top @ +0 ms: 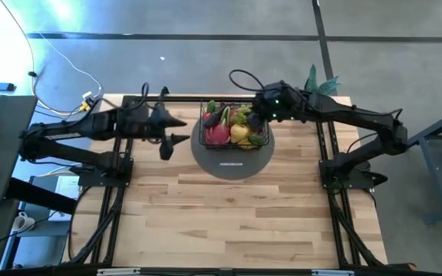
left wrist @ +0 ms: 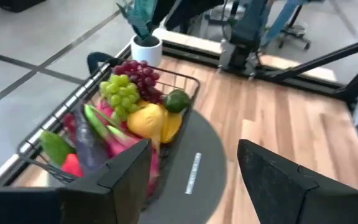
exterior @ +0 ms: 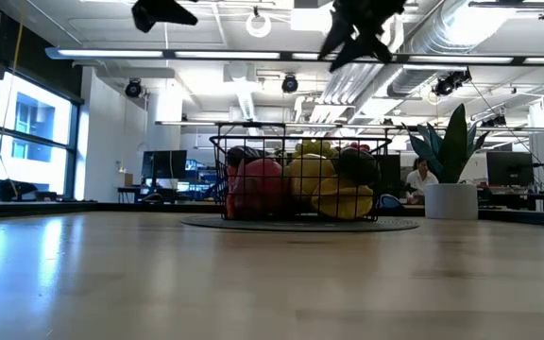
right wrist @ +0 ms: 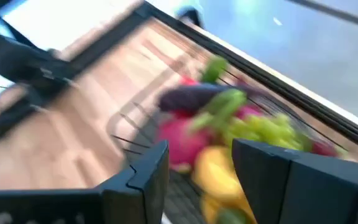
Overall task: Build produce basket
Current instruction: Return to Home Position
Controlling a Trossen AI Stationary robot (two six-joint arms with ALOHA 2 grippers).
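The basket (top: 202,129) of produce (top: 229,129) sits on a grey disc (top: 232,165) — left gripper (top: 181,130) at its 9 o'clock, right gripper (top: 256,121) above its 3 o'clock edge, both with jaws apart — potted plant (top: 318,80) at 1 o'clock.

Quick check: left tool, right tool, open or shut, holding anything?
Left tool: open, empty, beside the basket.
Right tool: open, empty, above the basket's edge.

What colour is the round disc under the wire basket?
The disc is dark grey; the high view shows it best.
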